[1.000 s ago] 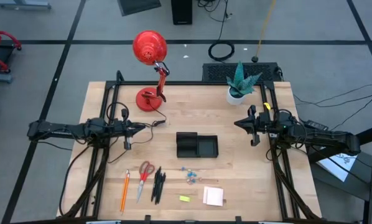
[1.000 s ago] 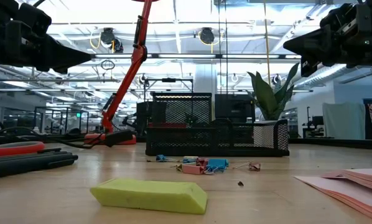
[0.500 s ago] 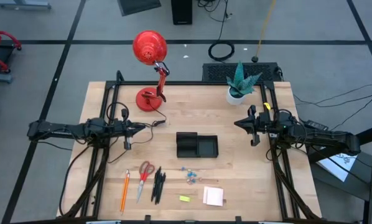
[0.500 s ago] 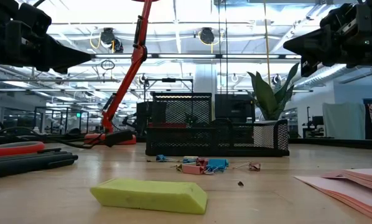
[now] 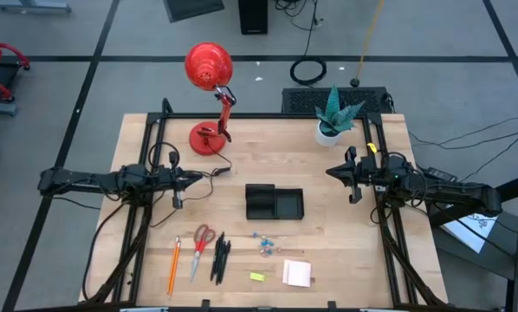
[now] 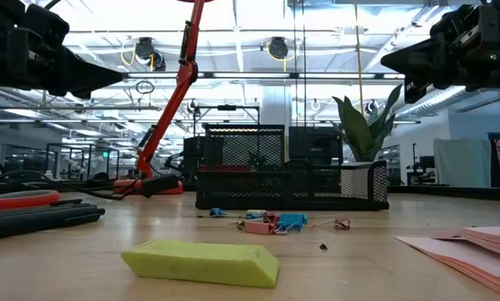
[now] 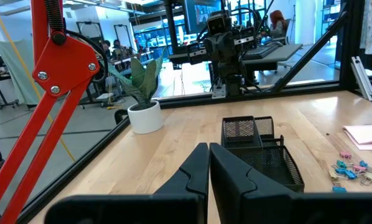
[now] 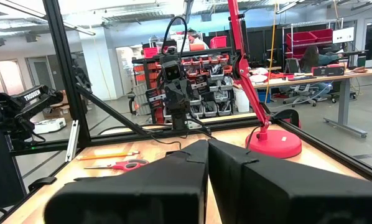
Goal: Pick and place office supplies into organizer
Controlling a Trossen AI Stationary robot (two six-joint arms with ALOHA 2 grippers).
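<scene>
Above the wooden table's left side, our left gripper [image 5: 198,177] hangs pinched together, empty; our right gripper [image 5: 333,172] likewise, holding nothing. Between them sits the low black mesh organizer [image 5: 274,203]. Nearer the front edge lie the orange pencil [image 5: 173,265], red-handled scissors [image 5: 200,245], apparently several black pens [image 5: 218,257].

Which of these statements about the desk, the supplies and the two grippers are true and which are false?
1. The organizer holds the scissors. False: the red-handled scissors lie on the table beside the orange pencil.
2. Both the left gripper and the right gripper are shut and hold nothing. True.
3. The sticky-note pad lies nearer the right arm's side. True.
4. The red desk lamp is lying flat. False: it stands upright.
</scene>
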